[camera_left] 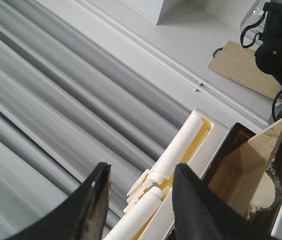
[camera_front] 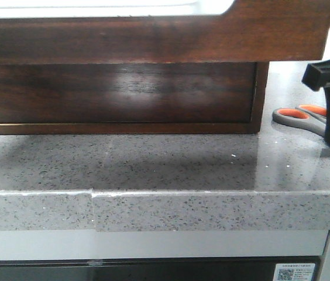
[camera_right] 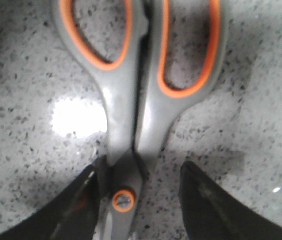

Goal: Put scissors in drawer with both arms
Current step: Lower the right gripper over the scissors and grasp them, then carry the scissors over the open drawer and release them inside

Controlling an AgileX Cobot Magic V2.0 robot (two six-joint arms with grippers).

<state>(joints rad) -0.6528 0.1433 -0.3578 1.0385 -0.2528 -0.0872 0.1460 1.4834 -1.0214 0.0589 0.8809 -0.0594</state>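
Right gripper is spread w/ its two black fingers either side of the small grey-handled scissors w/ orange-lined loops, straddling them right at the orange pivot dot; jaws look just beside the metal, not yet squeezing as far as I can tell. Scissors lie flat and closed on the speckled grey stone countertop, to the right of the dark wood cabinet in the front view.

Handling, my guess: light, stiff, no give. Handles are smooth moulded plastic, blades bare steel, so prob slippery on polished stone and could skid or pivot if pinched off-centre. Neck near the pivot is the narrowest solid bit, good place to take hold; loops are too wide, blades too thin and slick.

Counter is glossy, glare spot next to the handles, rounded front edge w/ a seam.

Further back, front view: wide dark brown glossy wooden drawer sits pulled out from its dark wooden frame, grain running sideways, sheen in the middle. Finger notch partly visible from here.

Left gripper is up high, fingers apart and holding nothing, pointing at ribbed white/grey panels; a pale wooden board lies far off
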